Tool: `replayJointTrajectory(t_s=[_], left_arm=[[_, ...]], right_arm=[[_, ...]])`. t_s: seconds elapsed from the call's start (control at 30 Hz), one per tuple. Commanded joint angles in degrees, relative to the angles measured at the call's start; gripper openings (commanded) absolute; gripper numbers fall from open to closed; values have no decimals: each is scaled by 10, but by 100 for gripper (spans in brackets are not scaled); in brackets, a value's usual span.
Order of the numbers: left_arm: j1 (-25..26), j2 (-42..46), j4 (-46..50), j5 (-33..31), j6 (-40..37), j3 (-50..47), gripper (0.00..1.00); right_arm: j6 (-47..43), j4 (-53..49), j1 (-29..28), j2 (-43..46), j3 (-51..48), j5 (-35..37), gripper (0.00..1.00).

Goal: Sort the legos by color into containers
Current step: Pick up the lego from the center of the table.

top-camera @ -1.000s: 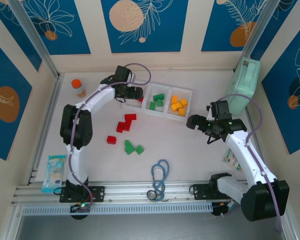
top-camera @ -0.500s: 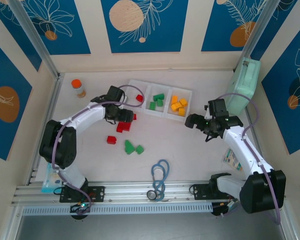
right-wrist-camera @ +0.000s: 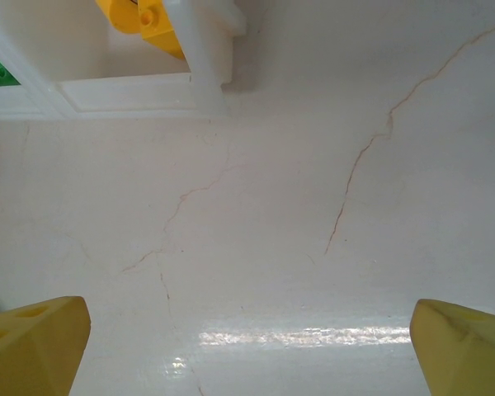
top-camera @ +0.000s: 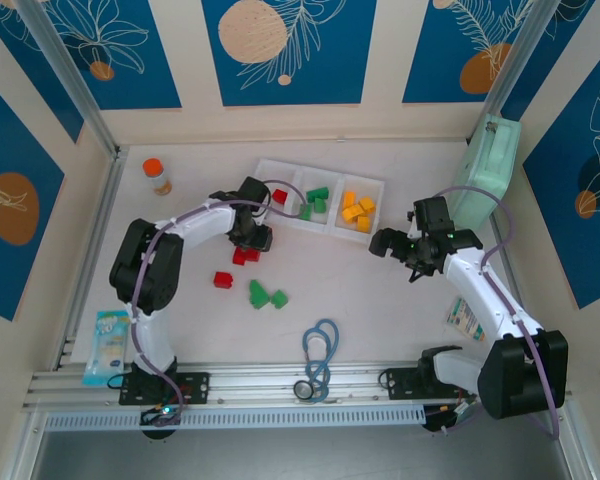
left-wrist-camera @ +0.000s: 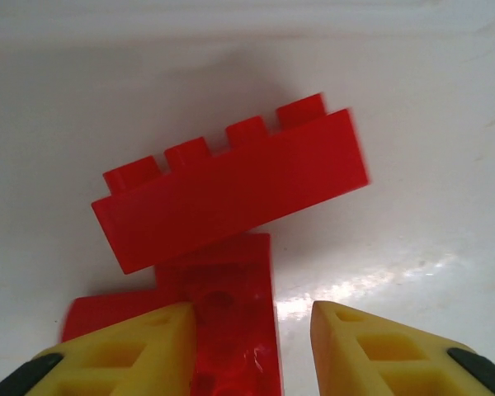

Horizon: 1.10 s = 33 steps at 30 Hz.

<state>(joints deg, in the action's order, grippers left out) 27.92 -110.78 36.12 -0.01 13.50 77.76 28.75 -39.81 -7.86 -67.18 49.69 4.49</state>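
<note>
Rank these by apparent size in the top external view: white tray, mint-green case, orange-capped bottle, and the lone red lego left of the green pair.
1. white tray
2. mint-green case, close behind; it leans at the wall, so these two are unsure
3. orange-capped bottle
4. lone red lego

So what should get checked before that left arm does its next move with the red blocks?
1. Red lego between left gripper fingers: ok.
2. Both fingers touching it: not ok, gap beside one finger.
3. Long red brick clear of it: cannot tell.
4. Room in the red compartment: ok.
5. Right gripper open, away from the reds: ok.
</note>
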Motion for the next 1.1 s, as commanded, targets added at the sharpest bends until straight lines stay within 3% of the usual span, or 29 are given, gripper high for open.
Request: replayJointTrajectory(t_s=[0.0,0.2,0.4,0.87,1.07], left_arm=[[-5,-9,16,-9,1,16,41],[-5,-12,9,3,-1,14,47],[-5,-13,9,14,-4,7,47],[-1,7,-8,-24,-11,-36,24],[6,75,-30,-28,3,-55,16]], right_arm=[[1,-2,0,6,-12,7,100],[-2,-3,0,7,-13,10,100],[-1,-3,1,8,-11,11,100],[4,8,0,0,-13,5,100],[2,4,0,7,-8,13,100]])
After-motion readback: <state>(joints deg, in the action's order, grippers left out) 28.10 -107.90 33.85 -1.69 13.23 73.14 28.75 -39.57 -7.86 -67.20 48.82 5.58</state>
